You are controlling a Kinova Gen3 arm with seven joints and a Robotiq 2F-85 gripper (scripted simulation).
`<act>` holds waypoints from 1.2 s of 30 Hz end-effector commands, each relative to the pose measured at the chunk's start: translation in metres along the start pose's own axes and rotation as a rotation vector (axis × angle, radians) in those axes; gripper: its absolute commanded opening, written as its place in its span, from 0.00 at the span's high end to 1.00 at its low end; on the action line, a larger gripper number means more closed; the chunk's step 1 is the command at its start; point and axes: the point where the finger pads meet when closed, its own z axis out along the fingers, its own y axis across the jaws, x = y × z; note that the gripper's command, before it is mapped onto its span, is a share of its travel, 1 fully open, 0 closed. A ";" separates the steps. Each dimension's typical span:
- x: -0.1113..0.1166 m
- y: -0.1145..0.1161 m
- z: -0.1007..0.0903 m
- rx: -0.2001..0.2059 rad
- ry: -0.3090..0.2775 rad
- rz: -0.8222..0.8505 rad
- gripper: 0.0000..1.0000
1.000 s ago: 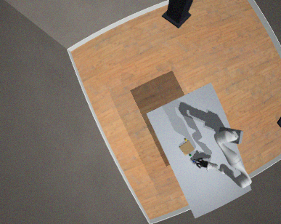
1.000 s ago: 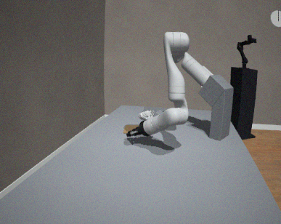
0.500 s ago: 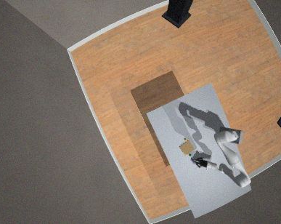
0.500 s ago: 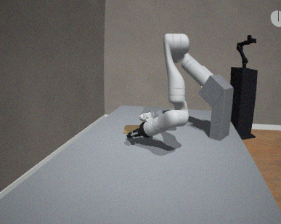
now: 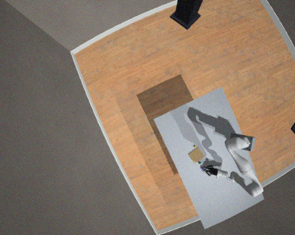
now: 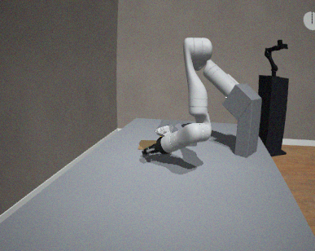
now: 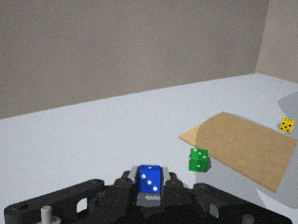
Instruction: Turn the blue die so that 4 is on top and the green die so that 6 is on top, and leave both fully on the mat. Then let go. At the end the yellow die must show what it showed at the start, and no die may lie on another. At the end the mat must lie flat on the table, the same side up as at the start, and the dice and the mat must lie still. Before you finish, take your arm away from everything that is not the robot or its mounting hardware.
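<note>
My gripper [image 7: 149, 176] is shut on the blue die [image 7: 150, 181], held low over the grey table; the face toward the wrist camera shows three pips. The green die [image 7: 198, 160] lies on the table just off the near edge of the tan mat [image 7: 246, 145]. The yellow die [image 7: 286, 124] sits at the mat's far edge. In the overhead view the gripper [image 5: 208, 169] is just below the mat [image 5: 195, 155], with the green die [image 5: 200, 162] between them. In the side view the gripper [image 6: 146, 151] is close to the table surface.
A grey box [image 6: 244, 119] stands on the table by the arm's base. A black stand [image 6: 273, 114] is on the floor beyond the table. The table's left edge [image 6: 51, 179] runs along the wall side.
</note>
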 end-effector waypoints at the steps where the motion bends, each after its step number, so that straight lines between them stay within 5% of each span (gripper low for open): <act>1: 0.001 -0.001 0.000 0.001 0.000 0.001 0.85; 36: -0.008 -0.001 0.004 0.001 0.000 0.001 0.85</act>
